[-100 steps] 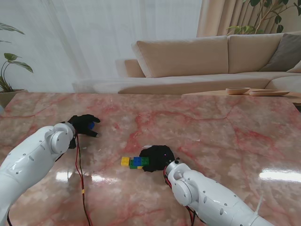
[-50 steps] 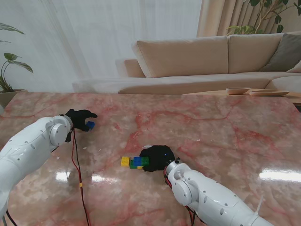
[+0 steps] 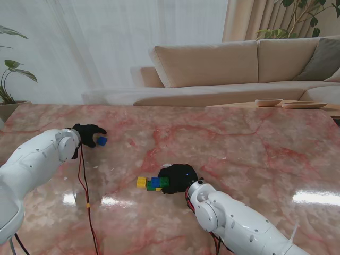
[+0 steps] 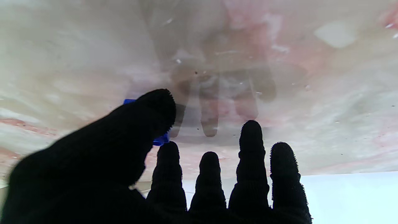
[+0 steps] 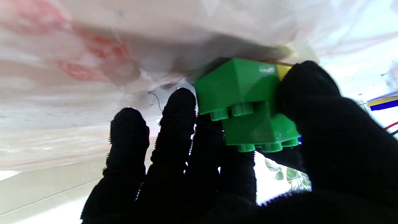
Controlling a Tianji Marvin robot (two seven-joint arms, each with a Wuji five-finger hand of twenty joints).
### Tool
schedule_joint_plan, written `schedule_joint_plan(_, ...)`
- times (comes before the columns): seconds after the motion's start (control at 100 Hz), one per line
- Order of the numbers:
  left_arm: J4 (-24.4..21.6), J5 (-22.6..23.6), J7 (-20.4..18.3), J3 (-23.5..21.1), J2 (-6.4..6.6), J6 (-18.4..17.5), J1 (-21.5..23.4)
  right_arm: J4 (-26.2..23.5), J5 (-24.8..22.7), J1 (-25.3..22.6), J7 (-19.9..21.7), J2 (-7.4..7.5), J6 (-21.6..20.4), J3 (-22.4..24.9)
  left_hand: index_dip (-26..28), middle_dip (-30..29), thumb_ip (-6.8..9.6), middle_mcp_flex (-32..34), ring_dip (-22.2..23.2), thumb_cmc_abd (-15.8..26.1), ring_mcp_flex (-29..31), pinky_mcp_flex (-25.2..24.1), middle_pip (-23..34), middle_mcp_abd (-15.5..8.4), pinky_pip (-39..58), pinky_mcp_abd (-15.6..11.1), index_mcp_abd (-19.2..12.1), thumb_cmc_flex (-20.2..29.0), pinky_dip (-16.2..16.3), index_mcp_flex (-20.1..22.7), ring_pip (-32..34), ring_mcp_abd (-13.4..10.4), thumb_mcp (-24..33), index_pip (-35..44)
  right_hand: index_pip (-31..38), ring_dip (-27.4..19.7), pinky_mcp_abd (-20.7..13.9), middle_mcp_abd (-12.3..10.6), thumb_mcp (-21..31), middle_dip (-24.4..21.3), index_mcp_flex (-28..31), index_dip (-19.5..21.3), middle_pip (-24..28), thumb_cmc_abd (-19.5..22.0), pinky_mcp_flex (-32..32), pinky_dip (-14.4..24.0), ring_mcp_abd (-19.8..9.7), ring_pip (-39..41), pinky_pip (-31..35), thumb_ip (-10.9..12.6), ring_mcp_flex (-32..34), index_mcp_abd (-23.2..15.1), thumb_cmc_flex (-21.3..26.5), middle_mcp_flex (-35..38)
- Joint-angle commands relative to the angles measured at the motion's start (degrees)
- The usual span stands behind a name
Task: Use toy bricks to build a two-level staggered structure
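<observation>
A small blue brick [image 3: 101, 141] lies on the marble table at the far left. My left hand [image 3: 85, 134] is beside it, open, with the four fingers [image 4: 250, 140] stretched out. The thumb [image 4: 140, 124] hides most of that blue brick [image 4: 160, 141] in the left wrist view. Near the middle, a short row of a yellow brick [image 3: 141, 182], a blue brick [image 3: 154, 182] and a green brick [image 3: 163, 181] stands on the table. My right hand [image 3: 178, 178] is shut on its green end. Two stacked green bricks [image 5: 245, 102] sit between the thumb [image 5: 314, 102] and fingers there.
The pink marble table [image 3: 239, 143] stretches wide on the right and far side. A red cable [image 3: 85, 186] hangs from my left arm across the near left. A beige sofa [image 3: 212, 64] stands beyond the table's far edge.
My left hand has drawn back to the left and farther from me, off the blue brick, which stays where it was. The right hand and the brick row have not moved.
</observation>
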Motion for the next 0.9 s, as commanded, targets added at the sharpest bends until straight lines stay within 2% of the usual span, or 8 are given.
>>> schedule_joint_plan(0.0,0.84,-0.46,-0.22,0.35,-1.04,-0.92,-0.58,0.42,0.18,-0.87,1.29,0.3,0.2,-0.02,1.82,0.67,-2.07,-0.88,-0.99,-1.09,-0.95,-1.06,1.36,-0.54,-1.02,-0.41,-2.56,-1.0,0.89,-0.19,0.05,-1.44,-1.5,3.37,2.69,1.15,-0.47,-0.33,1.2,0.52,1.08,-0.27,0.2,0.32,0.25,0.02,-1.65,0.74,1.7,-1.92,1.1,-2.45,3.0,2.23)
schedule_joint_plan(0.12,2.67,-1.49,-0.35,1.6,-1.94,-1.98,-1.05,0.2,0.03,-0.99,1.56,0.41,0.25,0.1,5.02,0.73,-2.24,-0.8,-1.23,-0.99,-1.17,-1.03,2.02,-0.44,-1.85,-0.41,-4.35,-0.8,0.54,1.1,-0.21,-1.36,-2.15,9.55,2.79,1.15,-0.41,-0.37,1.18,0.59,1.12,-0.31,0.2,0.29,0.24,0.02,-1.69,0.75,1.68,-1.97,1.13,-2.53,3.04,2.33)
schedule_joint_plan(0.23,4.49,-1.94,1.0,2.69,-2.76,-2.63,-1.23,0.16,0.07,-1.03,1.66,0.43,0.2,0.14,12.1,2.13,-2.2,-0.27,-1.17,-1.46,-0.15,-0.99,4.63,-0.83,-0.78,-0.48,-5.46,-0.85,1.24,0.96,0.2,-1.5,-1.53,18.54,2.85,1.15,-0.39,-0.36,1.24,0.64,1.13,-0.38,0.16,0.18,0.24,0.02,-1.73,0.75,1.68,-1.98,1.21,-2.52,3.14,2.37)
schedule_joint_plan(0.38,5.7,-2.12,1.9,3.78,-3.12,-3.58,-1.29,0.12,0.21,-1.06,1.86,0.46,0.0,0.2,18.11,3.44,-2.35,0.57,-1.45,-2.21,0.81,-0.97,8.55,-1.62,0.08,-0.49,-6.42,-1.01,1.06,1.01,0.34,-1.69,-1.55,24.61,2.95,1.15,-0.39,-0.33,1.21,0.72,1.16,-0.47,0.13,0.18,0.24,0.02,-1.71,0.74,1.67,-2.04,1.21,-2.58,3.08,2.46)
schedule_joint_plan(0.56,5.88,-1.82,3.68,4.0,-3.09,-4.12,-0.61,0.2,0.26,-1.03,1.71,0.41,-0.06,0.16,25.71,5.88,-2.38,6.83,-1.07,-3.33,3.73,-0.22,13.01,-2.23,2.08,-0.18,-7.73,-0.34,0.81,3.3,1.66,-2.0,-0.99,33.02,3.09,1.16,-0.39,-0.4,1.18,0.8,1.16,-0.54,0.1,0.18,0.24,0.02,-1.69,0.75,1.67,-2.07,1.22,-2.63,3.13,2.51)
schedule_joint_plan(0.63,5.89,-1.47,4.9,4.31,-3.01,-4.06,-0.24,0.28,0.28,-1.02,1.64,0.4,-0.15,0.14,28.46,7.92,-2.41,11.14,-0.58,-4.12,6.62,1.13,15.26,-2.5,3.6,0.19,-6.35,0.03,0.85,4.74,2.91,-2.44,-0.43,35.84,3.13,1.16,-0.39,-0.38,1.19,0.83,1.18,-0.57,0.12,0.11,0.24,0.02,-1.69,0.75,1.67,-2.07,1.22,-2.69,3.19,2.6)
schedule_joint_plan(0.76,5.9,-1.08,6.34,4.37,-2.83,-4.05,0.51,0.31,0.24,-1.07,1.64,0.44,-0.39,0.17,30.28,12.23,-2.58,18.62,0.09,-5.3,10.7,2.98,19.35,-4.18,5.85,0.73,-4.05,0.18,0.26,6.53,4.55,-2.75,0.09,37.65,3.17,1.16,-0.39,-0.43,1.18,0.82,1.18,-0.63,0.02,0.19,0.25,0.03,-1.71,0.74,1.67,-2.09,1.23,-2.7,3.1,2.5)
schedule_joint_plan(0.89,5.9,-1.12,6.41,4.15,-2.74,-3.75,1.04,0.33,0.28,-1.05,1.69,0.45,-0.63,0.14,28.0,14.23,-2.84,20.83,0.4,-6.21,12.87,4.48,20.3,-3.86,7.71,1.14,-1.53,-0.2,-0.26,5.46,5.16,-2.93,-0.01,34.19,3.25,1.16,-0.39,-0.43,1.13,0.87,1.21,-0.68,0.05,0.22,0.25,0.03,-1.69,0.74,1.67,-2.11,1.23,-2.72,3.09,2.63)
